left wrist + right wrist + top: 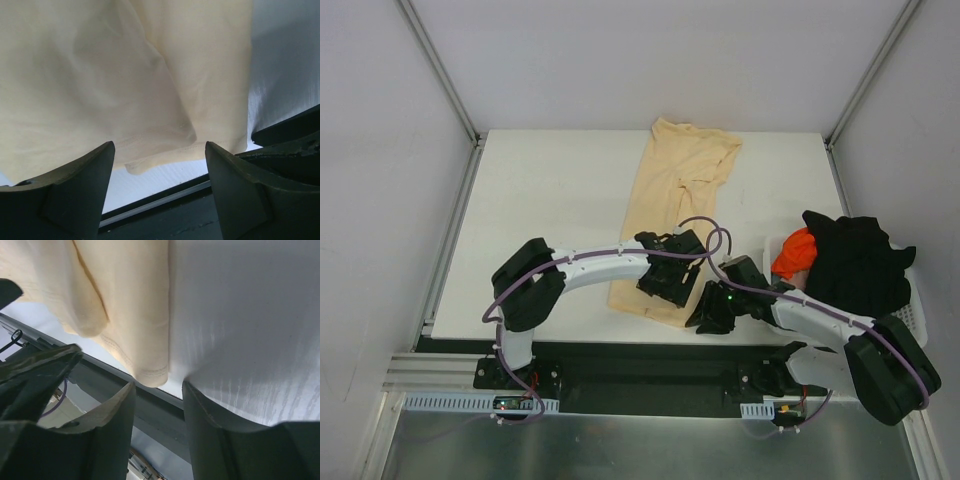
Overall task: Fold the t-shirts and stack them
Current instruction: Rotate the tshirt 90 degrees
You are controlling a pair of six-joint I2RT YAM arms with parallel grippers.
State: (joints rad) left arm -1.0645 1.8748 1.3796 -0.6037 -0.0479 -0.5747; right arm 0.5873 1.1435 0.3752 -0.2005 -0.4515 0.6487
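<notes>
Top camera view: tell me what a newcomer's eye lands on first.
A long peach-yellow t-shirt lies down the middle of the white table. The left gripper and right gripper both sit at its near hem. At the right, a black t-shirt and an orange t-shirt heap in a white basket.

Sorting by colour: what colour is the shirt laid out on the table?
The shirt is pale peach-yellow, plain; top external view shows it best.

Tight at the near edge, open room out left.
The left gripper [160, 150] and right gripper [159, 387] crowded the peach-yellow t-shirt's [675, 200] near hem, close together; bare table [540, 220] lay free on the left, while the heaped basket [918, 312] blocked the right.
</notes>
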